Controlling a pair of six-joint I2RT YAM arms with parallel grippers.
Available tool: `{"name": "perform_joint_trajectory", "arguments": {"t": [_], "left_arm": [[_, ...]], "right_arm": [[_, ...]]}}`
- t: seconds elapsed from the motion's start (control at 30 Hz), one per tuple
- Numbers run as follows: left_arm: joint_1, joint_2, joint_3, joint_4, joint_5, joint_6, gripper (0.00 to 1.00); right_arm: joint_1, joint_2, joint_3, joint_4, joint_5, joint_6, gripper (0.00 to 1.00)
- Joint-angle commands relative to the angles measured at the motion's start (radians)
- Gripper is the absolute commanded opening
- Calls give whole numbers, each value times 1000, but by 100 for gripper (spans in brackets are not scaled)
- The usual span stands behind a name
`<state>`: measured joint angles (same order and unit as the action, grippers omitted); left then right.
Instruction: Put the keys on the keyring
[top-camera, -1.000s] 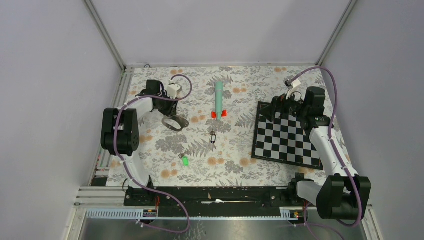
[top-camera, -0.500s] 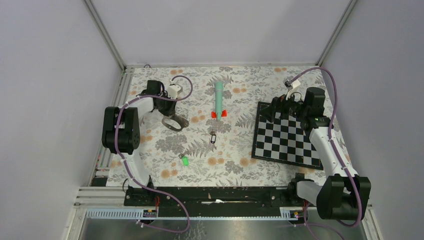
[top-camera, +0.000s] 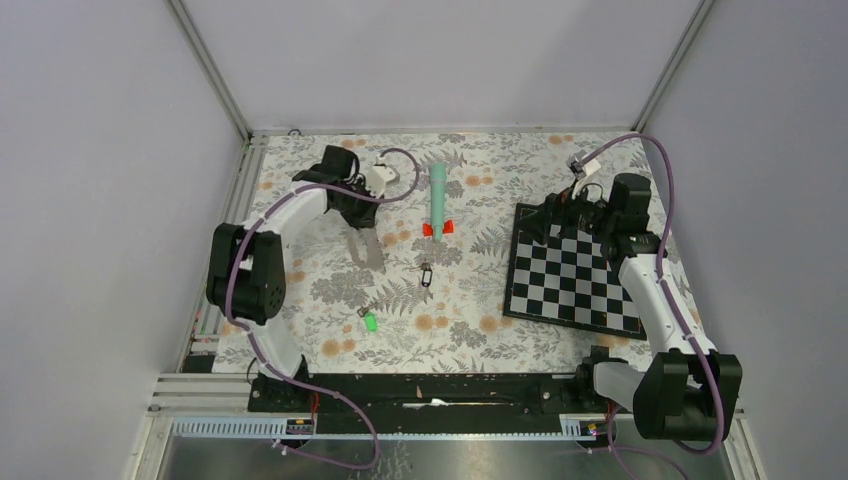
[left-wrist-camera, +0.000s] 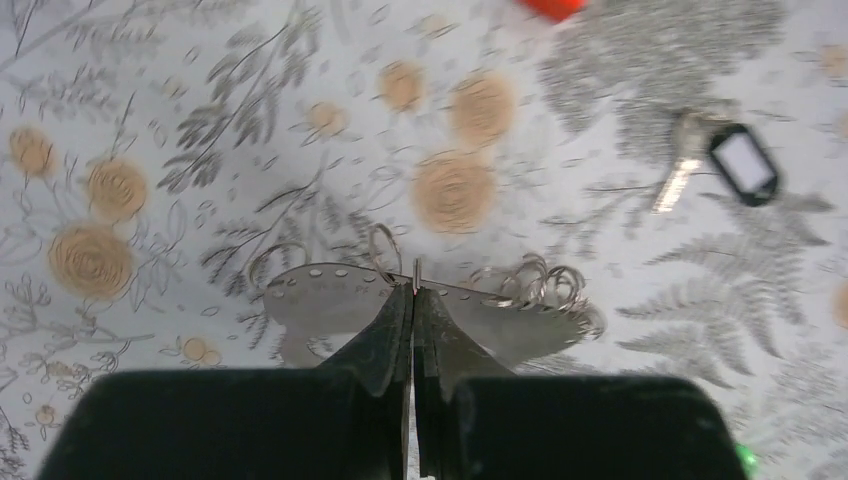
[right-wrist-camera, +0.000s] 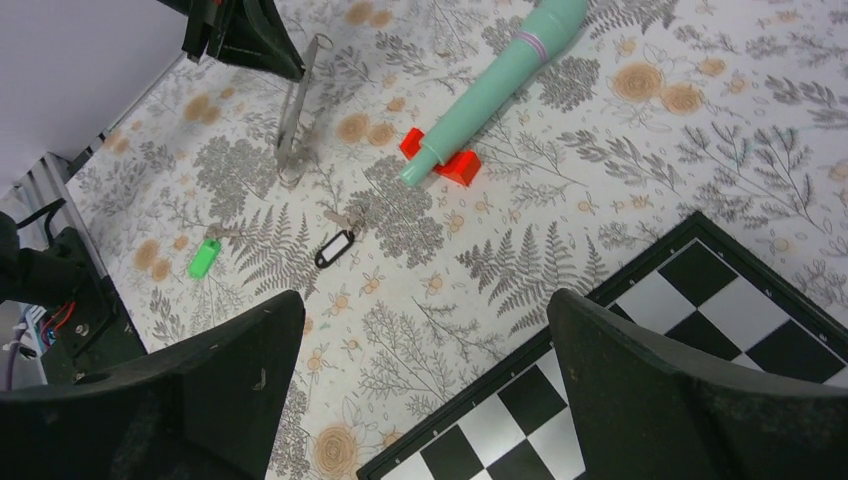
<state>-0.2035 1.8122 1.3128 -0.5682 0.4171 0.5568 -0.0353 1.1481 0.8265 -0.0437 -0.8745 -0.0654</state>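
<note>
We now hold the keyring (top-camera: 368, 245): left tool (left-wrist-camera: 413, 292) has just clamped shut on its upper edge, lifting it upright from flat on the worktop (top-camera: 470, 300). The green-headed key (top-camera: 369, 321) and black-tagged key (top-camera: 425, 274) lie loose nearby, unthreaded. Our right tool (right-wrist-camera: 425, 345) gapes wide by the chessboard (top-camera: 575, 285).

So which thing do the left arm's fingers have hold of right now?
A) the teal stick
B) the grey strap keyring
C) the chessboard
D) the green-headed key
B: the left fingers are pinched shut on the edge of the keyring, while the green-headed key and the teal stick lie apart from them, untouched.
</note>
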Motion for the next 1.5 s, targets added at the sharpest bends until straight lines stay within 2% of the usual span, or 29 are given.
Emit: {"name": "perform_joint_trajectory", "arguments": {"t": [0.0,0.1,0.2,0.33,0.43,0.63,0.77,0.97,1.1,1.47], "left_arm": [[-69,-141,77,-121,7,34,0],[-90,-192,144,-184,25,20,0],[-99,-239,215,-258,101,11,0],[-131,-302,267,-288,262,3,0],[-178,-315,289,-281,344,-33,0],[-291,-317,291,-234,413,-82,0],[-355,-310,275,-191,438,-105,0],[-397,-290,252,-146,484,-137,0],[-417,-278,241,-121,489,-150,0],[-424,-278,207,-50,469,-218,0]], "right_arm": [[30,14,69,100,-104,31,99],[104,41,118,103,-117,30,99],[187,65,160,109,-125,11,99],[238,108,156,264,-196,129,99],[277,135,169,341,-246,151,91],[355,181,214,359,-320,148,71],[378,177,218,333,-350,117,59],[405,147,234,149,-345,-81,45],[415,137,237,97,-342,-145,40],[436,109,203,58,-322,-206,38]]}}
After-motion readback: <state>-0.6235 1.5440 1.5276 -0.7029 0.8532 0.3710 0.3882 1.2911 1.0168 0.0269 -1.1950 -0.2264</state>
